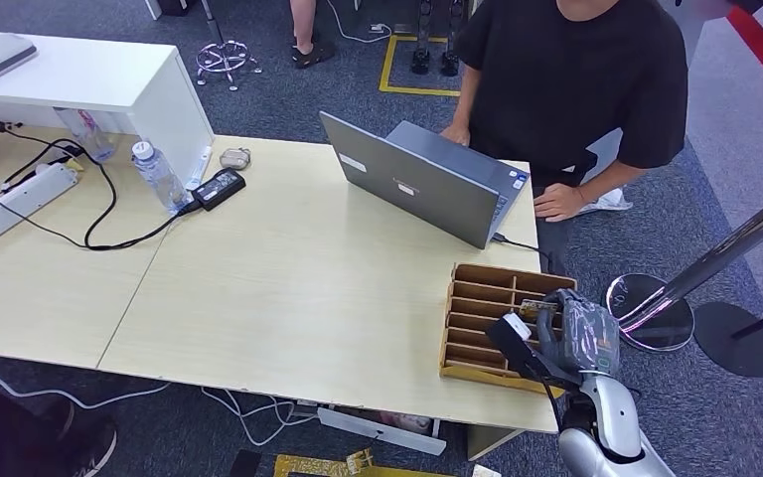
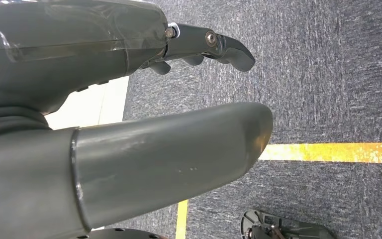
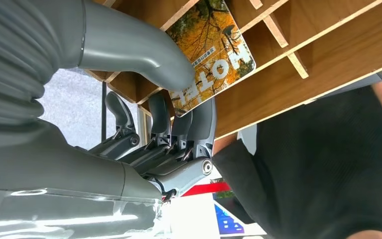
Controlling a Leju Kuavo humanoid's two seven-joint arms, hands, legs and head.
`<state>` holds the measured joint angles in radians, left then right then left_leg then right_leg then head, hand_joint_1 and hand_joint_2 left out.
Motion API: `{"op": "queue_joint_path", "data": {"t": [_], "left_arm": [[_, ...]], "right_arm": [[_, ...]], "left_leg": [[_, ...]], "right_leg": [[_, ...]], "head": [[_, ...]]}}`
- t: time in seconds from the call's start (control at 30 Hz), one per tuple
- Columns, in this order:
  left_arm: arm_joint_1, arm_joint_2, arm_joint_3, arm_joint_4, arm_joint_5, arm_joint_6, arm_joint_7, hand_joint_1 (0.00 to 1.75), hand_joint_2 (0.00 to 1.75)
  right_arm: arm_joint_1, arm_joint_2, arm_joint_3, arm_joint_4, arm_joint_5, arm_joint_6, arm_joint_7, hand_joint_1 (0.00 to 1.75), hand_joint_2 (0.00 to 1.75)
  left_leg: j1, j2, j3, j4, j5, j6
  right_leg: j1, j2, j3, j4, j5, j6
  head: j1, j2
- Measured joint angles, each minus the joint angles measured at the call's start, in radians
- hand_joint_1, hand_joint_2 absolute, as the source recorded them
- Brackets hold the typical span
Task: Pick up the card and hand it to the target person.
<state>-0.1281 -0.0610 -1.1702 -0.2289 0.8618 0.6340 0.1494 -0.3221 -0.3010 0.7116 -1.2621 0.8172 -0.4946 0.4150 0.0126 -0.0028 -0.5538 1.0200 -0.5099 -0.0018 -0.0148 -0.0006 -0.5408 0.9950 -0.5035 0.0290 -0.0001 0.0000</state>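
The card (image 3: pixel 214 55) shows an autumn-tree picture and the word HOTEL. It stands partly in a slot of the wooden organizer (image 3: pixel 328 55). My right hand (image 3: pixel 144 114) pinches it, thumb on the printed face and fingers (image 3: pixel 201 124) behind its lower edge. In the head view my right hand (image 1: pixel 566 333) is over the organizer (image 1: pixel 477 298) at the table's near right corner. A person in a black shirt (image 1: pixel 576 79) stands across the table behind a laptop (image 1: pixel 417 184). My left hand (image 2: pixel 129 124) hangs over the carpet, fingers apart, holding nothing.
A water bottle (image 1: pixel 159 176), a charger brick (image 1: pixel 219 187) and a power strip (image 1: pixel 15 204) with cables lie on the table's left part. A white cabinet (image 1: pixel 89 75) stands at far left. A chrome stanchion base (image 1: pixel 649 310) sits on the floor to the right.
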Motion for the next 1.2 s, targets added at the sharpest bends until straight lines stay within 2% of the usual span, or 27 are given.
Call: {"op": "queue_joint_path", "data": {"t": [0.83,1.2], "left_arm": [[0.0,0.0,0.0,0.0,0.0,0.0,0.007,0.0,0.0],[0.0,0.001,0.0,0.0,0.001,0.0,0.006,0.0,0.0]], "right_arm": [[-0.01,-0.001,0.014,0.012,-0.018,-0.032,-0.008,1.57,1.75],[-0.009,-0.001,0.018,0.014,-0.016,-0.056,-0.011,1.75,1.75]], "left_leg": [[0.0,0.0,0.0,0.0,0.0,0.0],[0.0,0.0,-0.001,0.0,0.0,0.0]], "right_leg": [[0.0,0.0,0.0,0.0,0.0,0.0],[0.0,0.0,0.0,0.0,0.0,0.0]], "head": [[0.0,0.0],[0.0,0.0]]}}
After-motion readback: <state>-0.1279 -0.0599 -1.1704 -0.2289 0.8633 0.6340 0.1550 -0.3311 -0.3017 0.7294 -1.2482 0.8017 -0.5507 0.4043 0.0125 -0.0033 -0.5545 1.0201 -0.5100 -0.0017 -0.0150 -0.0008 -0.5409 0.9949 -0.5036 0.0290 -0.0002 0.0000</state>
